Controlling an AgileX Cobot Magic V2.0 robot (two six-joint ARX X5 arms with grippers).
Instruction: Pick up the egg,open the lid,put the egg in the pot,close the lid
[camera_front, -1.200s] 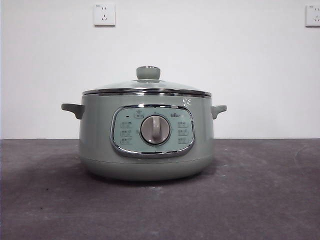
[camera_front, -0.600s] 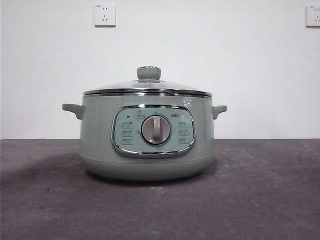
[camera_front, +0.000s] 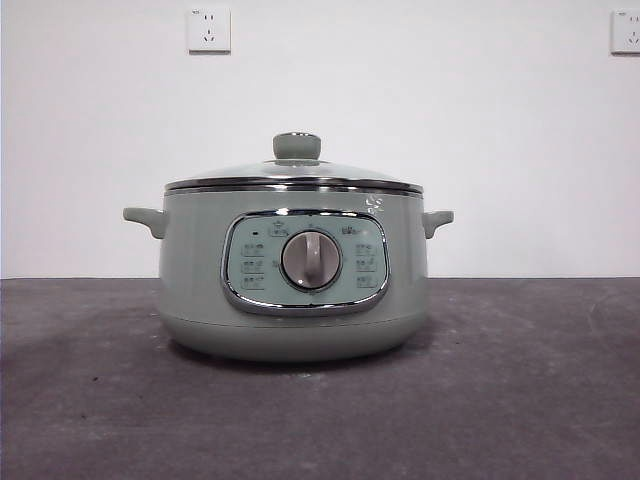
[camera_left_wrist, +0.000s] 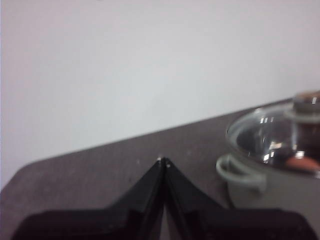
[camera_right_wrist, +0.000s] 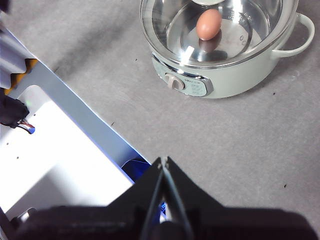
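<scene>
Both grippers idle, fingers together: left gripper (camera_left_wrist: 163, 161), right gripper (camera_right_wrist: 163, 160). Egg (camera_right_wrist: 208, 24) in pot (camera_front: 293, 275), lid (camera_front: 294, 176) on. Lid seated evenly.

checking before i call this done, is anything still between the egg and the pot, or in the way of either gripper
Nothing visible. The egg already lies inside the pot, seen through the glass lid, which sits closed on the rim. The left gripper and right gripper are both shut, empty and clear of the pot.
</scene>
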